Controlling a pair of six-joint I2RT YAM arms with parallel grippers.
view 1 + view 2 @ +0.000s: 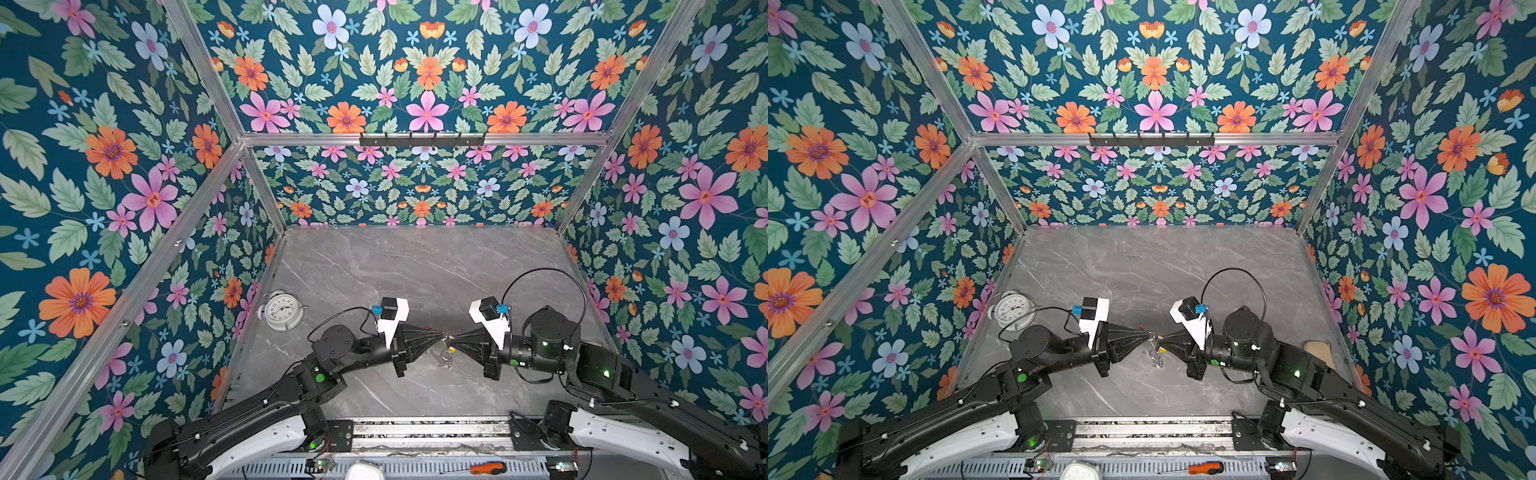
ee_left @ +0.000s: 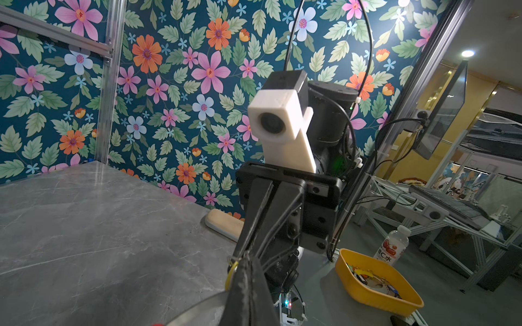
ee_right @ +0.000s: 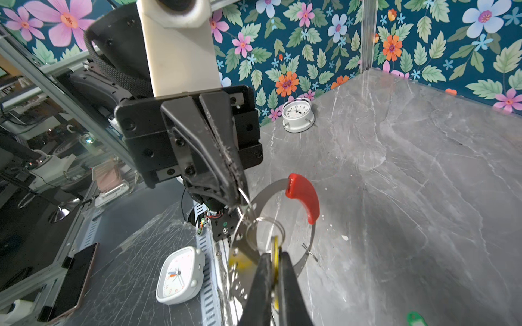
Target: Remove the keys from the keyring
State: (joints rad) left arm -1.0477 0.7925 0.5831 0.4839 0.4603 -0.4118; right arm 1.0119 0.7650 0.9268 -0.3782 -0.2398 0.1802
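1. The keyring (image 3: 269,188) is held in the air above the table (image 1: 415,270), near its front edge and about midway across, as seen in both top views (image 1: 1154,348).
2. It is a thin grey band bent into a loop, with a red section (image 3: 303,197) on the side turned away from the robot's base.
3. A small silver split ring (image 3: 278,224) is hung on the band, and the yellow-headed key (image 3: 274,246) is hung from that ring.
4. More small silver rings are seen dangling below the loop in a top view; their number cannot be told.
5. The left gripper (image 3: 238,197) is clamped on the keyring's rim, with its fingers pressed together at the tips.
6. The right gripper (image 3: 275,255) is closed on the yellow-headed key, whose yellow plastic head is pinched between the two fingers.
7. The two grippers are pointed at each other, tip nearly to tip, with the keyring between them (image 1: 440,333) (image 1: 455,343).
8. The green-headed key (image 3: 415,319) is laid on the table, apart from the keyring; only its green head is caught, at the edge of the right wrist view.
9. A round white alarm clock (image 1: 282,311) is stood by the left wall, well apart from the grippers.
10. An orange-handled screwdriver (image 1: 488,468) is laid on the front rail, off the table.
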